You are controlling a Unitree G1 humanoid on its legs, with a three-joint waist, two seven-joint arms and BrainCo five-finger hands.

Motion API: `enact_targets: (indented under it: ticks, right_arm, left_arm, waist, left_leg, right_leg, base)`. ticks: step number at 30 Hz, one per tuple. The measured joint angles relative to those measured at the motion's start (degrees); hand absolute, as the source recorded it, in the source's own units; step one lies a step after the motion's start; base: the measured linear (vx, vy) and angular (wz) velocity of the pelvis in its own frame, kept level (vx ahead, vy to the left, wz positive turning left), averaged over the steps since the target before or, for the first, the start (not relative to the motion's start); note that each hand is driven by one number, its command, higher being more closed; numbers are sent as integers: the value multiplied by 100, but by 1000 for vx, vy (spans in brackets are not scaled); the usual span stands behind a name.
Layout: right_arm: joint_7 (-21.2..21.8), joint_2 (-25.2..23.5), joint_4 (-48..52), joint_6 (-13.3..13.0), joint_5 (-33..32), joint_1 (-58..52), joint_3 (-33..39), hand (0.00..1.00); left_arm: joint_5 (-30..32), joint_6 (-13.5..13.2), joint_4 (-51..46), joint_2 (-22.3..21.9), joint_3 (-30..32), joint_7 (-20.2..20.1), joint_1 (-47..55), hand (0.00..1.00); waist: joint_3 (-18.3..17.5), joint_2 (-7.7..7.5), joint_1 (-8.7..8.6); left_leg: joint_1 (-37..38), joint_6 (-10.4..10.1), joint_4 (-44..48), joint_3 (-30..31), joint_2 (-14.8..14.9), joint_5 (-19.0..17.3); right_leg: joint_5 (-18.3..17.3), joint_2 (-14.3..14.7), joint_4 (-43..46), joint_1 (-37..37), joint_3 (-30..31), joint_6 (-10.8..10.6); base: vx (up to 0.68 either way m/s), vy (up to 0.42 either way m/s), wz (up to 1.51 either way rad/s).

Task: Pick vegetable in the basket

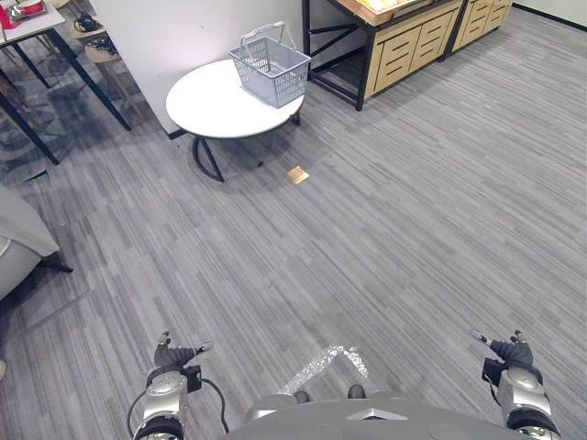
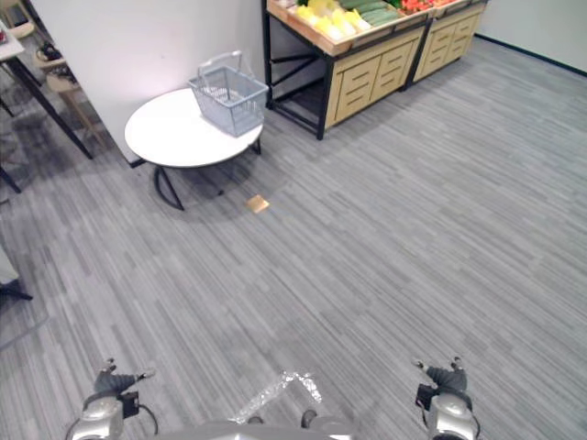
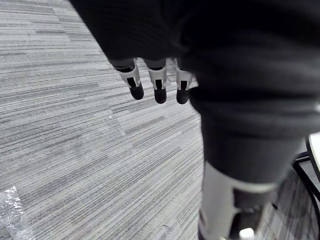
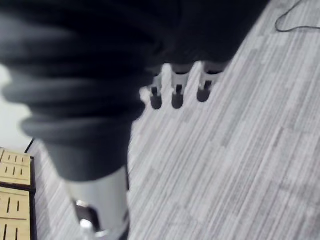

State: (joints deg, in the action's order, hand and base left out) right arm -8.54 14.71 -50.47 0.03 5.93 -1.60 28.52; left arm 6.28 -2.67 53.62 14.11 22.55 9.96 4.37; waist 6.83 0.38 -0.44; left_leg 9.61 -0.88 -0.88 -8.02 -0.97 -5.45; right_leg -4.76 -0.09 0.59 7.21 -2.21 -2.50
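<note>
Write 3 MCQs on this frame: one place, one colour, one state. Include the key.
1. Where does the basket stand?
A. On the floor
B. On the round white table
C. On a chair

2. What colour is the basket?
A. Red
B. Grey
C. Yellow

3. What state are the left hand and right hand in?
A. Both open, holding nothing
B. Left shut on a vegetable
C. Right shut on the basket's handle

Key:
1 B: the basket rests on the tabletop, near its far right edge.
2 B: its mesh walls and raised handles are grey.
3 A: both hands hang low over bare floor, far from the table, with fingers straight in each wrist view.
</note>
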Motion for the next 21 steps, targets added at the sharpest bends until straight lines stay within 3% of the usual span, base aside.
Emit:
enact_targets:
  ticks: [21]
  right_arm:
    - [-12, -8, 68, -2, 222, -154, -221, 0]
  left_arm:
    - [-9, -6, 6, -7, -13, -8, 135, 0]
  waist:
    - [5, 102, -35]
  left_leg:
    - [27, -6, -11, -84, 41, -8]
  right_leg:
    - [-23, 24, 1, 23, -35, 2]
  base:
    - [-17, -10, 0]
